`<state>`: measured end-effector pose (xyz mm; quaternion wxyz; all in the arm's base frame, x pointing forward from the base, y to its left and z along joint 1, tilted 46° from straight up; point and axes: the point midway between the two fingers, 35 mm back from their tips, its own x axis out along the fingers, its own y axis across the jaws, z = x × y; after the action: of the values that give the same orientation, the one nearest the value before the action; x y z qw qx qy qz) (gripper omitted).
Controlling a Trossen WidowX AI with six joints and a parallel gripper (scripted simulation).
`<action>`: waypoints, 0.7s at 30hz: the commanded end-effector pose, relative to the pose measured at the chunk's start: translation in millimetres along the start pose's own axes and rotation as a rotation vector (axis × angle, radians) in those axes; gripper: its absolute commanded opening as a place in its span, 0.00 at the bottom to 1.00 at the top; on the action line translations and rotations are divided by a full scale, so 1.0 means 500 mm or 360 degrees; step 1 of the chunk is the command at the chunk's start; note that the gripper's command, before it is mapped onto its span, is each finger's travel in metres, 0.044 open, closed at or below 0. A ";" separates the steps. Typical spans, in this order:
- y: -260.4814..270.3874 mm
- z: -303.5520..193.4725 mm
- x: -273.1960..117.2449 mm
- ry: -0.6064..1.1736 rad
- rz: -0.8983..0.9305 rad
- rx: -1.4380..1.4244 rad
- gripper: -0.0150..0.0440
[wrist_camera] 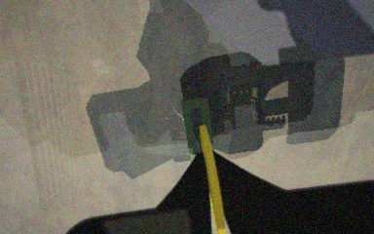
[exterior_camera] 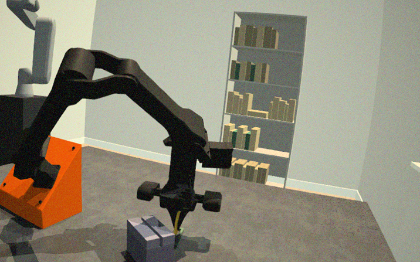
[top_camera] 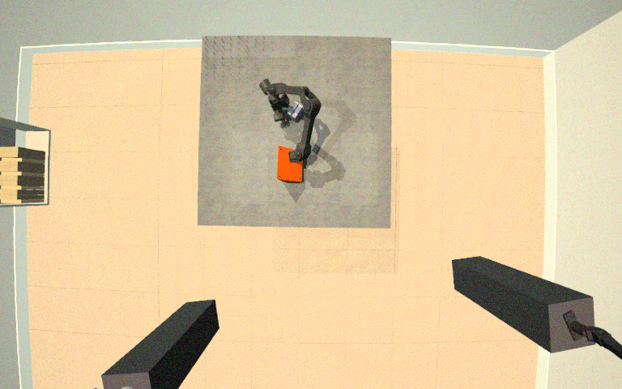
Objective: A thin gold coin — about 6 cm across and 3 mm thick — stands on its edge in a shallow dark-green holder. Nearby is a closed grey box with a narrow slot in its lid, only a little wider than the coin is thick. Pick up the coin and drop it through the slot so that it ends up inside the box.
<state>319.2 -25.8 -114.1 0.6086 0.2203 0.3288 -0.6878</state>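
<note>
The dark six-joint arm [exterior_camera: 125, 83] reaches out from its orange wedge-shaped base [exterior_camera: 53, 182] and bends down so that the black parallel-jaw gripper [exterior_camera: 178, 220] points almost straight at the grey textured counter [exterior_camera: 287, 225]. Its jaws are clenched on the thin gold coin [exterior_camera: 177, 220], which shows in the exterior view as a narrow yellow sliver standing on edge between the two dark fingers. In the wrist view the coin [wrist_camera: 212, 175] runs as a thin yellow strip out from between the closed jaws, its far end meeting the shallow dark-green holder [wrist_camera: 195, 124], so the coin's lower edge sits at the holder; whether it has cleared the groove cannot be told. The holder [exterior_camera: 179, 235] lies on the counter just beside the right side of the closed grey box [exterior_camera: 150, 243], whose lid carries a narrow dark slot [exterior_camera: 155, 229] running across its top. The gripper hangs just beside the box, above the holder, not over the slot. From the top view the box [top_camera: 296, 110] appears near the wrist, partly covered by the arm.
</note>
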 end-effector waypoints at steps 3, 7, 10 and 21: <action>0.009 -0.001 -0.038 0.0012 0.0019 0.0012 0.25; 0.010 -0.002 -0.058 0.0014 0.0020 0.0012 0.25; 0.010 -0.002 -0.073 0.0014 0.0020 0.0012 0.25; 0.007 -0.002 -0.130 0.0015 0.0019 0.0012 0.25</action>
<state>329.0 11.4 -78.1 0.6093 0.2210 0.3297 -0.6864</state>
